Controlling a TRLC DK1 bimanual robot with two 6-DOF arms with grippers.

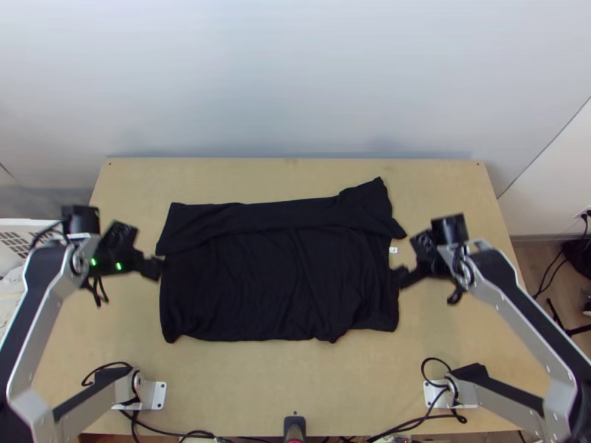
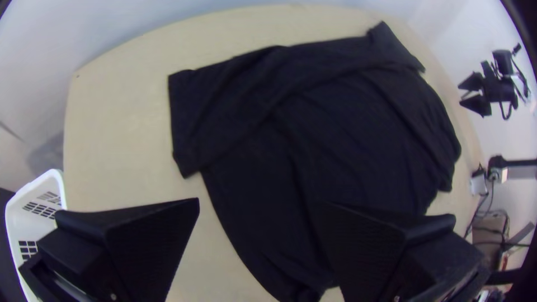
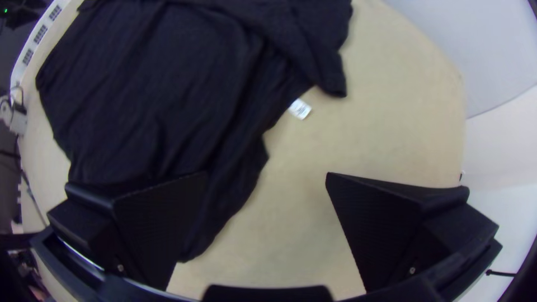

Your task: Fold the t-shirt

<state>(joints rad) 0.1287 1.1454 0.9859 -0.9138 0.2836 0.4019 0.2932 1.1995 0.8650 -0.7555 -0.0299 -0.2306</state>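
Look first to the near side of the light wooden counter (image 1: 295, 391). Just beyond, find the black, thin-cloth t-shirt (image 1: 258, 280) lying crosswise, lightly wrinkled, with a fairly straight near edge and doubled over along the far side. Judging by this lie, probably due for folding inward along the near side. For that, bring down one claw at each near corner, pinch well in from the edge, and avoid scraping the wood. Lift both corners together, only as high as needed, keeping the edge taut between. Carry across at matching speed, lay down parallel to the far side, then let go together and back off low to avoid dragging the fold open.

Farther on, by the left end of the cloth, see the left claw (image 2: 254, 204), built of two wide flat black fingers, parted and gripping nothing. By the right end, see the right claw (image 3: 267, 174), of like build, also spread wide and gripping nothing.

A little beyond, mind the small white fabric tag (image 1: 393, 249) poking out at the right edge; keep clear of pinching that alone.

Farthest off, note the folded-over black band (image 1: 273, 218), with a loose corner (image 1: 369, 196) jutting out at the far right. Better flatten or tuck in before stacking more cloth on top, or risk a crooked outline.
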